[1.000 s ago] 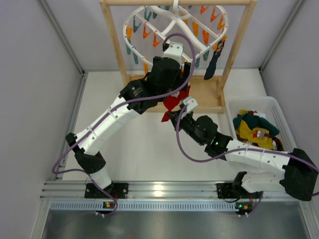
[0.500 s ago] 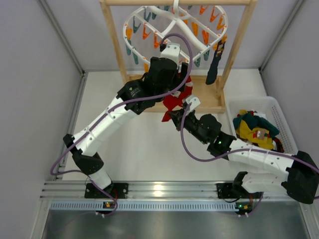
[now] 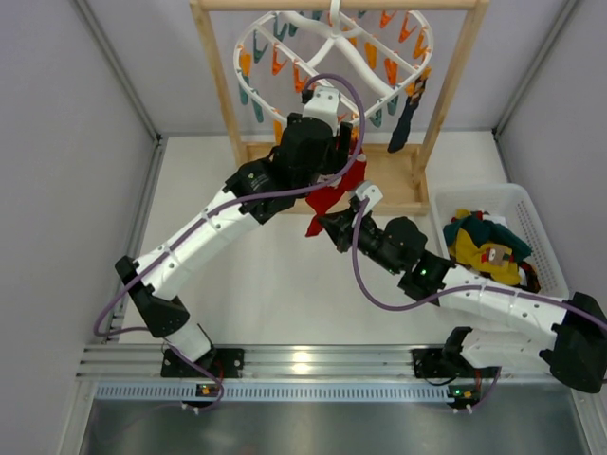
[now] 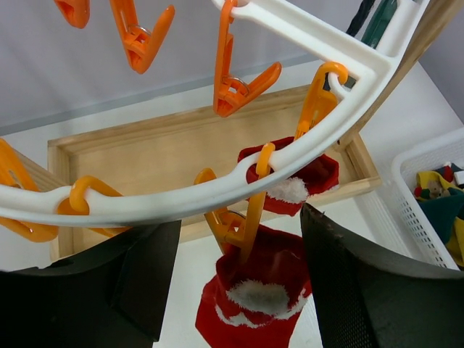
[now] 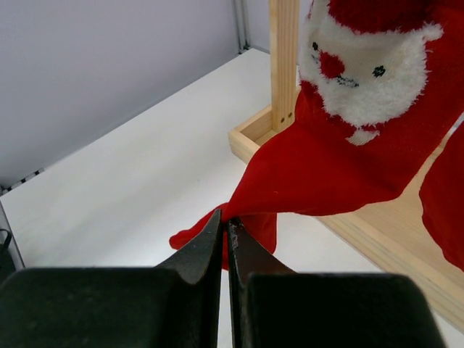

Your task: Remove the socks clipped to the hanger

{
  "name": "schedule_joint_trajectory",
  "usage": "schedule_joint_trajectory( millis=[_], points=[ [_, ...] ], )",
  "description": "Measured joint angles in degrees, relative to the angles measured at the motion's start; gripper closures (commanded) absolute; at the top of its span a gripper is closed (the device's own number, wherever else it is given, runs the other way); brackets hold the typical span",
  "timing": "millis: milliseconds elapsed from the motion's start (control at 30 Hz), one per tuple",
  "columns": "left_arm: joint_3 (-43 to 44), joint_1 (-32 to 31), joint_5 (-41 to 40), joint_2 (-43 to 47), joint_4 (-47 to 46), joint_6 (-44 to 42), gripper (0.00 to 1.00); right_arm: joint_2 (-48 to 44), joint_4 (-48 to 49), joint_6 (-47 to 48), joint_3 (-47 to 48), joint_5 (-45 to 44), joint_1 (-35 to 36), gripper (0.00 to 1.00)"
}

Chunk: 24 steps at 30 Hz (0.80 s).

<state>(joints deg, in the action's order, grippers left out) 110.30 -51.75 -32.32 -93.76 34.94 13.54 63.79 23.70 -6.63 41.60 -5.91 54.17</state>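
Note:
The white hanger [image 3: 285,21] hangs from the wooden stand, fringed with orange and teal clips. A red sock with white marks [image 3: 334,194] hangs from an orange clip [image 4: 246,221] at its near rim [image 4: 217,190]. My left gripper [image 4: 239,279] is open, its fingers on either side of that clip and the sock's cuff [image 4: 254,297]. A second red sock [image 4: 290,185] hangs behind it. My right gripper [image 5: 226,217] is shut on the lower tip of the red sock [image 5: 319,174], which has a Santa face. A dark sock [image 3: 406,116] hangs at the hanger's right.
The wooden stand [image 3: 457,85] has a tray-like base [image 4: 145,156] under the hanger. A white basket [image 3: 533,216] at the right holds several removed socks in teal and yellow. Grey walls close in both sides.
My left gripper has stayed close to the hanger's rim and the clip. My right arm has stretched forward a little, still holding the sock's tip. The dark sock swings slightly.

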Motion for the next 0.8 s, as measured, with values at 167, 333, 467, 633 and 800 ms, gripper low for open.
schedule_joint_trajectory(
  millis=[167,333,467,633,800],
  points=[
    [-5.55,0.0,-0.04,2.47,-5.07,-1.4,0.36,-0.68,-0.96,-0.04,0.0,1.64,-0.04,1.0],
    [-6.99,0.02,-0.02,3.32,-8.5,-2.29,0.39,-0.79,-1.22,-0.07,0.02,2.73,-0.04,1.0],
    [-7.17,0.02,0.0,3.37,-10.03,-3.21,0.42,-0.79,-1.25,-0.44,0.02,3.28,-0.04,1.0],
    [-7.65,-0.02,0.39,3.41,-10.99,-4.13,0.59,-0.79,-1.29,-0.61,0.02,3.76,-0.04,1.0],
    [-7.67,0.13,1.01,3.41,-11.3,-4.68,0.74,-0.79,-1.29,-0.66,0.02,4.09,-0.04,1.0]
  ],
)
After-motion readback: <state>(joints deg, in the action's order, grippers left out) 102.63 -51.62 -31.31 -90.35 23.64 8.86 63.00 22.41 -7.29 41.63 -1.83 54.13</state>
